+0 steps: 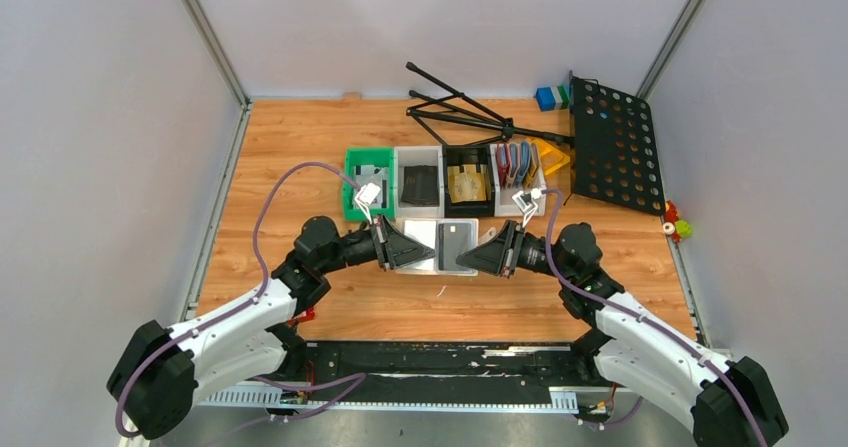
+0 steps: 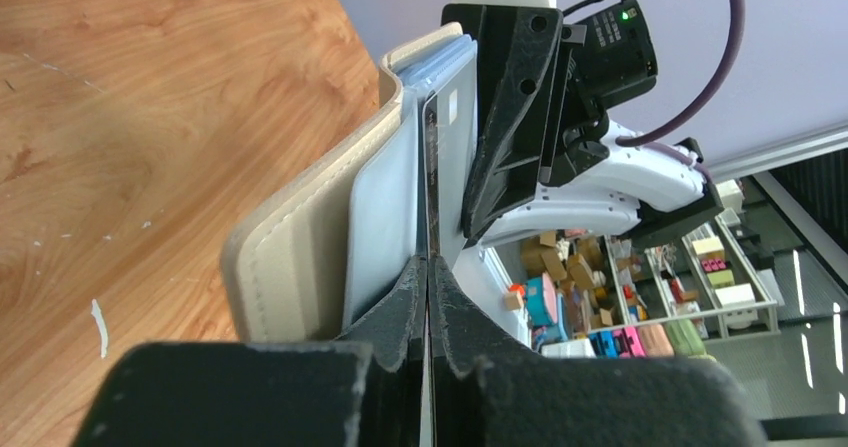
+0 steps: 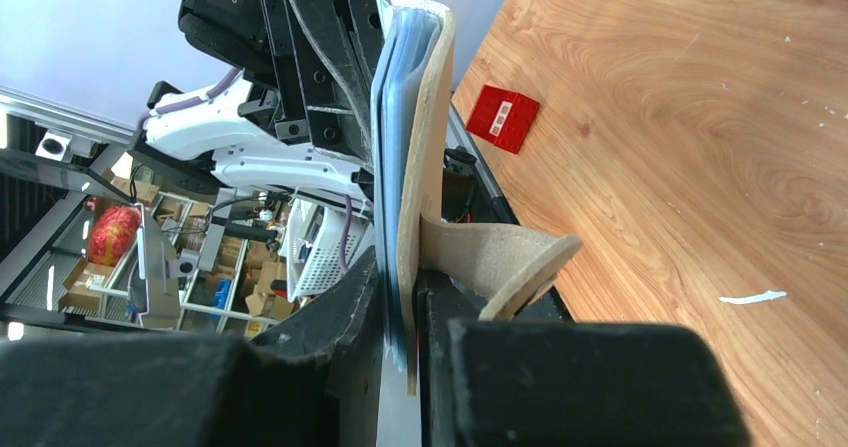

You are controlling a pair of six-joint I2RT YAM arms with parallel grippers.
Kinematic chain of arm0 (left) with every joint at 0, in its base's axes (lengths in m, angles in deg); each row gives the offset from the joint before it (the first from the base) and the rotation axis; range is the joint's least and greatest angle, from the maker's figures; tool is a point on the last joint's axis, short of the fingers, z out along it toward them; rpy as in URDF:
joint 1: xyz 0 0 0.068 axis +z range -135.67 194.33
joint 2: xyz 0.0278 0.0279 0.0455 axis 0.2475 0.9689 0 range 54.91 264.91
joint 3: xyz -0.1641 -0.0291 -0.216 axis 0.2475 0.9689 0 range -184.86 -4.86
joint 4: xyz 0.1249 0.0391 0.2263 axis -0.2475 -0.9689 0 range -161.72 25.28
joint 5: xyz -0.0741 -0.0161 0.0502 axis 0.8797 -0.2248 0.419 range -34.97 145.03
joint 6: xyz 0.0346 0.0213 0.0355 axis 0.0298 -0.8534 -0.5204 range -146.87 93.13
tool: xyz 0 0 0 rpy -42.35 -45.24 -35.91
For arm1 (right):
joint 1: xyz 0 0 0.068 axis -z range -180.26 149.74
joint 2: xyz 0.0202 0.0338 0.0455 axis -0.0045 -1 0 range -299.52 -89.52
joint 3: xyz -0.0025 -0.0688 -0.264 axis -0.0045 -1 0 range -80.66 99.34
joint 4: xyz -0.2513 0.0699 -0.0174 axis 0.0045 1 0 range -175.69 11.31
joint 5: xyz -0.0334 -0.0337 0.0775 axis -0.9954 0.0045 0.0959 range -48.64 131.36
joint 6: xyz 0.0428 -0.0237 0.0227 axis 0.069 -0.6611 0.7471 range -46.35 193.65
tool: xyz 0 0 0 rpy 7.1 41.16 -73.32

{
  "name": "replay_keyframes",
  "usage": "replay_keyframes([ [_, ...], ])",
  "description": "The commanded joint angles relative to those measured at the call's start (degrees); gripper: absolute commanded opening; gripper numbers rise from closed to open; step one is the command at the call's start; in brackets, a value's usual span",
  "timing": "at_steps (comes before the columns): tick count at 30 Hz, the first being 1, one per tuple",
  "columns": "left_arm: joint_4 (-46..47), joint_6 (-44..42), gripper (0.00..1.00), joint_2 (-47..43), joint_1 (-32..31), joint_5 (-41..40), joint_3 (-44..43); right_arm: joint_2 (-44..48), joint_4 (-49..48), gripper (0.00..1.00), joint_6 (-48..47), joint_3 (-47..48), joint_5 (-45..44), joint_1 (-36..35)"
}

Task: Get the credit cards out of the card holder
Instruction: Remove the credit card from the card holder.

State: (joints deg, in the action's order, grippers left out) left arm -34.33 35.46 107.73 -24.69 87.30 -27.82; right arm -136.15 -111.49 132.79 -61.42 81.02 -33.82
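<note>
Over the bench (image 1: 300,157), right gripper (image 3: 400,297) clamps the card holder (image 1: 420,235) while left gripper (image 2: 429,277) pinches seemingly a dark credit card (image 1: 456,241); next, a straight leftward pull.

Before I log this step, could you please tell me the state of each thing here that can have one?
Card holder: open, gripped at one end.
Credit card: still in its pocket.
Closing tab: unfastened, curling free.
Left gripper: jaws shut.
Right gripper: jaws shut on the card holder.
Music stand: folded, lying on the table.
</note>
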Motion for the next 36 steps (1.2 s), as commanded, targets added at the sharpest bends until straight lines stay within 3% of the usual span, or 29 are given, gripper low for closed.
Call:
replay_keyframes([
  [1,4.36,0.74,0.08,2.77,-1.54,2.61,-0.91,-1.46,-5.56,0.0,0.7,1.4,1.96,-0.09],
  [5,0.24,-1.77,0.23,4.35,-3.4,1.67,-4.09,-2.58,-6.6,0.0,0.85,1.97,3.16,-0.32],
  [11,4.09,0.49,0.28,7.19,-3.43,2.89,-3.93,-3.07,-8.91,0.0,1.6,2.14,4.25,-0.51],
  [19,28.48,13.17,0.11,10.9,-3.47,5.74,-0.51,-5.54,-13.62,0.0,4.03,0.83,5.68,-0.69],
  [22,37.24,17.41,0.12,12.78,-3.43,6.04,0.58,-6.2,-15.5,0.0,5.0,0.17,5.67,-0.66],
  [25,42.96,20.56,0.22,14.41,-3.43,6.73,1.15,-6.54,-16.36,0.0,5.39,0.19,5.99,-0.63],
  [27,44.07,21.09,0.27,15.46,-3.43,7.93,1.03,-6.67,-16.56,0.0,5.52,0.31,6.19,-0.71],
  [31,44.64,21.32,0.24,16.95,-3.59,8.86,1.03,-7.1,-16.48,0.0,5.47,0.85,6.4,-0.71],
  [36,34.11,15.58,0.25,16.02,-4.87,9.3,-1.19,-7.65,-15.47,0.0,5.08,1.31,7.1,-0.63],
])
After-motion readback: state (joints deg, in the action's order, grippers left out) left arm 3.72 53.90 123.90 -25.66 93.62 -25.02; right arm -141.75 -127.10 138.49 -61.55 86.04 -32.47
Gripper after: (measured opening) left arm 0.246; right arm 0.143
